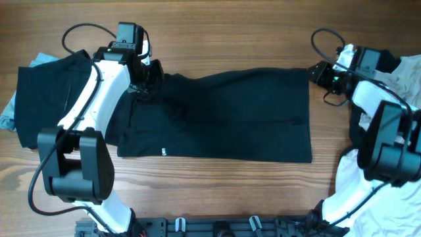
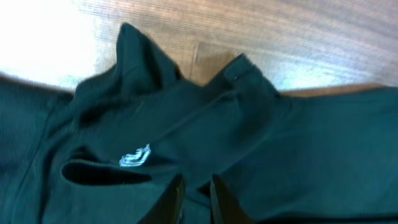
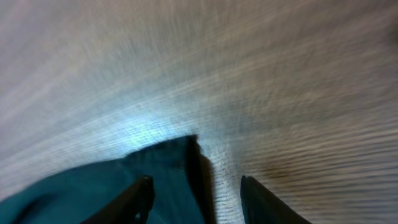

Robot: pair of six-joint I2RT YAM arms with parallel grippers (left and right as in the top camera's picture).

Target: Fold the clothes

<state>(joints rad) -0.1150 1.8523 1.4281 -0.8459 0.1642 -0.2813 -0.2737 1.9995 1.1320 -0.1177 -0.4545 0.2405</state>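
Across the worktop [image 1: 230, 39], seen from overhead, the dark garment [image 1: 223, 115] lies spread as a long, mostly flat rectangle, smooth at its right end and rumpled at its left. My left end effector [image 1: 150, 74] sits at the far left corner and my right end effector [image 1: 320, 74] at the far right corner. To my left a dark piece [image 1: 46, 99] lies squared over a pale blue cloth [image 1: 8, 112], and I judge that one done. A heap of pale clothes [image 1: 411, 72] waits at my right. I judge this garment is barely begun: laid out, with no cross fold made yet.

Down at my left wrist, the dark garment [image 2: 311, 149] reads as soft, matte knit, humped into ridges and peaks. A small pale stitched logo [image 2: 135, 157] sits just above a slit that looks like a pocket mouth, and a stiffer banded edge juts toward the bare wood. My left end effector [image 2: 197, 198] has its fingers drawn close with only a narrow gap, and I take it to be just opening, holding nothing.

Over at my right wrist the picture is blurred. The wood grain streaks pale and glossy, and one pointed corner of the dark garment [image 3: 155, 168] lies flat on it. My right end effector [image 3: 194, 183] stands released, fingers wide apart on either side of that corner, gripping nothing.
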